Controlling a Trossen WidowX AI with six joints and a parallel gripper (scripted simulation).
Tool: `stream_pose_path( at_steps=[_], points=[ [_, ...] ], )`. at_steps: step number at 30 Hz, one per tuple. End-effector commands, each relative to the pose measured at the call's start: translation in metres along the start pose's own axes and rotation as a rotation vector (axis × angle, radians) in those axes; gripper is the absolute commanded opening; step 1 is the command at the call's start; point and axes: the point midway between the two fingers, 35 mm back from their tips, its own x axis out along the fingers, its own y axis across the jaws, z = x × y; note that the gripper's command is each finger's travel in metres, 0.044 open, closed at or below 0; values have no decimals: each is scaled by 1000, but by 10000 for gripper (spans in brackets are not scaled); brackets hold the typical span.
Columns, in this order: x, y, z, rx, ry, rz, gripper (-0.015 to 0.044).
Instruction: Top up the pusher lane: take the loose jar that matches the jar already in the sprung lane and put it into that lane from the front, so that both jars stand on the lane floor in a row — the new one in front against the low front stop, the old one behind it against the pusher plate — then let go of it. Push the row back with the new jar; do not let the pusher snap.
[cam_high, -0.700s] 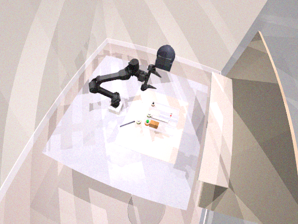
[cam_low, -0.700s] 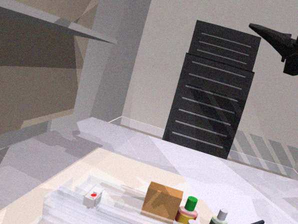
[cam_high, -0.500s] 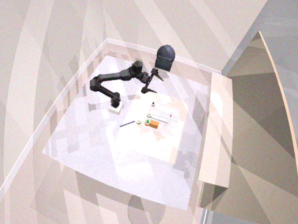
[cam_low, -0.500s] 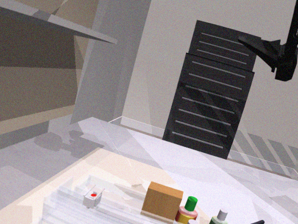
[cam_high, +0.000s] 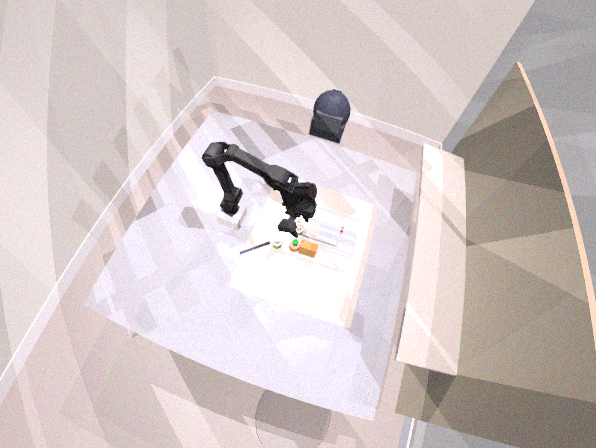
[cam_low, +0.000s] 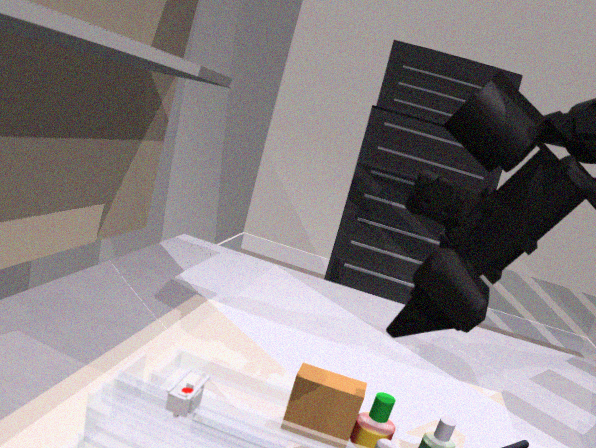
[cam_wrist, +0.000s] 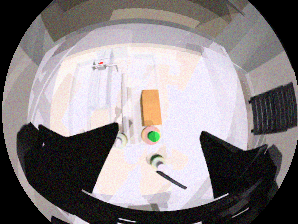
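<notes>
My gripper (cam_wrist: 161, 131) is open and empty, high above the bench mat, with one finger on each side of the wrist view. A loose jar with a whitish cap and green band (cam_high: 277, 244) (cam_low: 437, 436) (cam_wrist: 157, 161) stands between a dark rod and the green-capped jar. The green-capped jar (cam_high: 295, 244) (cam_low: 382, 407) (cam_wrist: 151, 135) has a pink and yellow body. Another pale-capped jar (cam_high: 299, 230) (cam_wrist: 120, 140) is near the rack's front end; I cannot tell whether it is inside a lane. The grey pusher with a red mark (cam_high: 341, 231) (cam_low: 187, 391) (cam_wrist: 101, 64) is toward the rack's far end.
An orange-brown box (cam_high: 308, 248) (cam_low: 324, 400) (cam_wrist: 151, 107) stands directly behind the green-capped jar. A dark rod (cam_high: 255, 248) (cam_wrist: 172, 180) lies in front of the jars. The clear rack walls and a long pale rail (cam_high: 322, 239) (cam_wrist: 125, 100) run beside the box.
</notes>
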Motion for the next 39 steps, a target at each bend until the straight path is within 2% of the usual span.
stream_pose_path(
  at_steps=[1,4,6,11,15,39],
  points=[
    [22,-18,-47,-100,271,71,440],
    [28,-30,-84,-139,465,170,440],
    [28,-32,-91,-143,504,198,440],
    [27,-36,-94,-143,505,197,440],
    [51,-32,-108,-143,505,197,440],
    [82,-28,-127,-143,505,197,440]
  ],
)
